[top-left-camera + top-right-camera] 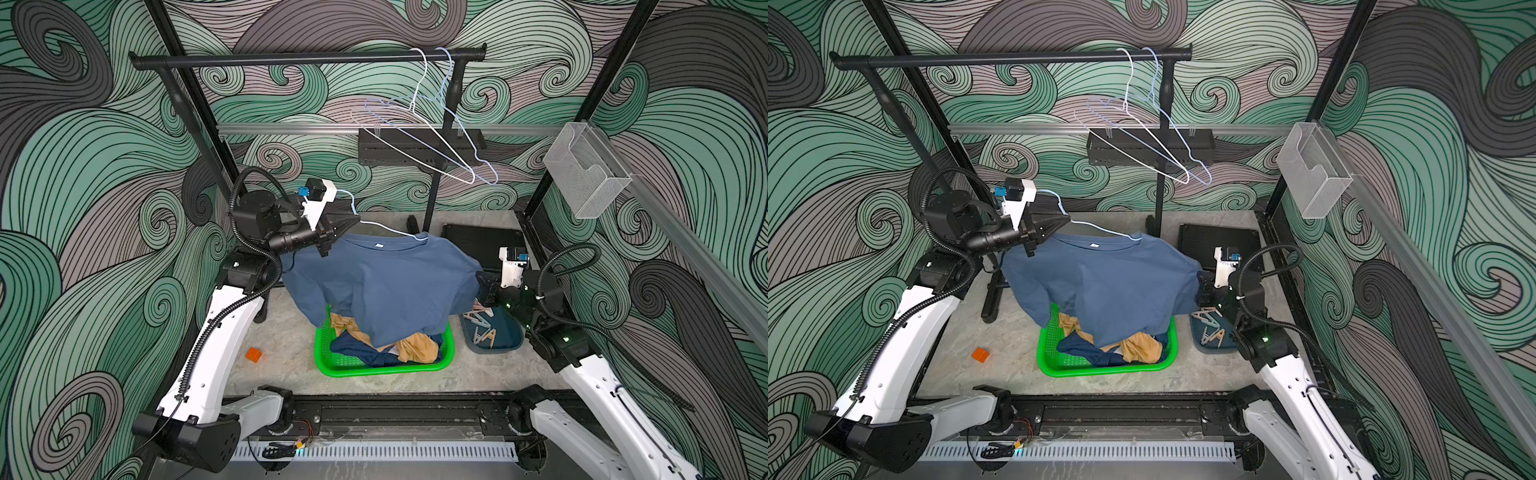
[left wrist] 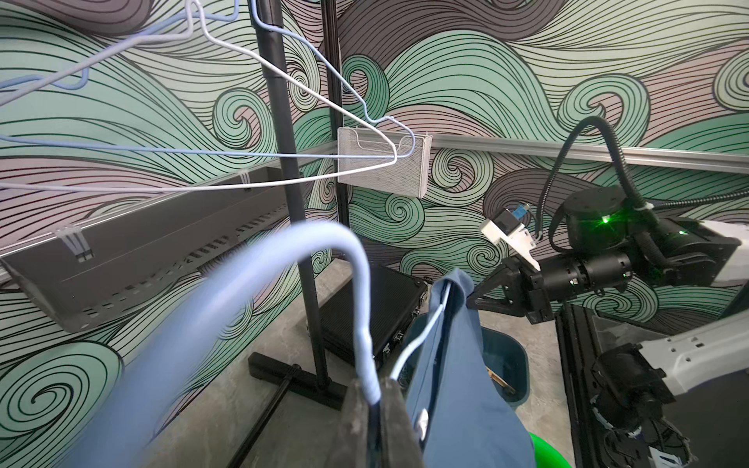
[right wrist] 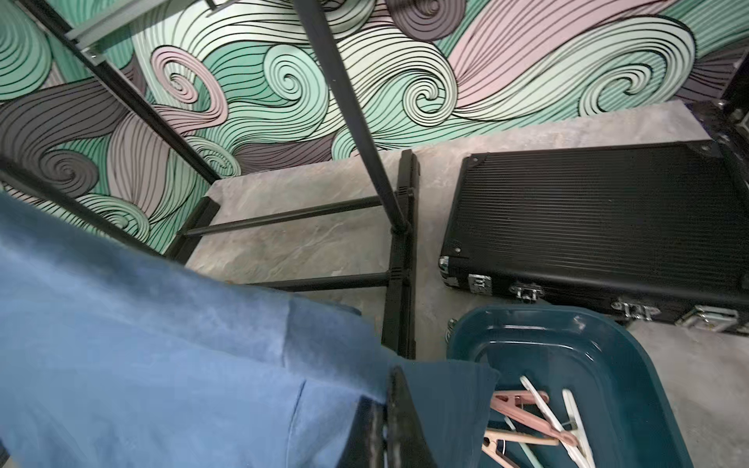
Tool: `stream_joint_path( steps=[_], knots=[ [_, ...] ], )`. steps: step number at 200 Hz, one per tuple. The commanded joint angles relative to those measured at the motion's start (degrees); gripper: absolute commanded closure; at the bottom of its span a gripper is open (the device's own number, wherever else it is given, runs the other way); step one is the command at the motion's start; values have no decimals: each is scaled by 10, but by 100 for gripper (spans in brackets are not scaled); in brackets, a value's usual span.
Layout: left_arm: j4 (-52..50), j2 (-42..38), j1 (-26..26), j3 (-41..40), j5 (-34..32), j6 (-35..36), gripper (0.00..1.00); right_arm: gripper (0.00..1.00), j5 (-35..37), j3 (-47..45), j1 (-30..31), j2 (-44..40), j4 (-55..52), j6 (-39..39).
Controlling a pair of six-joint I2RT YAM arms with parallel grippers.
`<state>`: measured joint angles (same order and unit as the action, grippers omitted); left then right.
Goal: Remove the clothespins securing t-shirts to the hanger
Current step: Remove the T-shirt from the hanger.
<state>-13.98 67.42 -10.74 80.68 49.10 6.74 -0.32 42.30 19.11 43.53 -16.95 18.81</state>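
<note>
Shirts lie nearest: a navy t-shirt (image 1: 357, 353) and a mustard t-shirt (image 1: 419, 349) are crumpled in the green basket (image 1: 374, 372), midway along the desk's front edge. Just beside it, toward the desk's right edge, the dark teal tray (image 1: 494, 351) holds the clothespins (image 1: 482, 328). They form a loose heap of pink, tan and white pegs. The right arm covers part of the tray in both top views, so their count is hard to make out.

Above the basket hangs the blue t-shirt (image 1: 386, 282) on the pale blue hanger (image 1: 386, 227). Whether its hem touches the heap below cannot be told. The left tool (image 1: 356, 217) is clamped tight on the hanger's twisted neck, and a bare run of wire leads from it into the collar. The hanger's long axis runs across the desk, from the left tool toward the right tool (image 2: 470, 300). The right tool is pinched shut on a fold of cloth at the end of the shirt's right-hand sleeve, directly over the tray.

No peg shows on the blue shirt. If one remains, it probably sits at the right-hand shoulder, hidden by cloth. The right arm is the nearer one to it.

Farther back, a black case (image 1: 478, 245) lies at the desk's far right corner. Two empty hangers (image 2: 394, 159) dangle from the black rail (image 1: 291, 60).
</note>
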Motion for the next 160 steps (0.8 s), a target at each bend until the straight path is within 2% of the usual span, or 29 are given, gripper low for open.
stream_joint_path(
  steps=[1, 52, 74, 100, 131, 160],
  knots=[
    [26, -17, 15, 35, -30, -12, 93, 100, 82, -3, -3, 3, -15, 34],
    [30, -25, 30, 37, -37, -18, 93, 100, 120, -13, -5, -3, -21, 37],
    [32, -27, 33, 36, -37, -22, 93, 100, 110, -13, -7, -8, -18, 36],
    [57, -25, 33, 32, -24, -46, 93, 100, 65, -6, -7, -19, 1, 36],
    [109, -19, 32, 19, -2, -90, 92, 100, -40, 28, 2, -20, 13, 36],
    [174, -11, 29, 3, 9, -153, 92, 100, -93, 72, 29, -11, 23, 48]
  ],
)
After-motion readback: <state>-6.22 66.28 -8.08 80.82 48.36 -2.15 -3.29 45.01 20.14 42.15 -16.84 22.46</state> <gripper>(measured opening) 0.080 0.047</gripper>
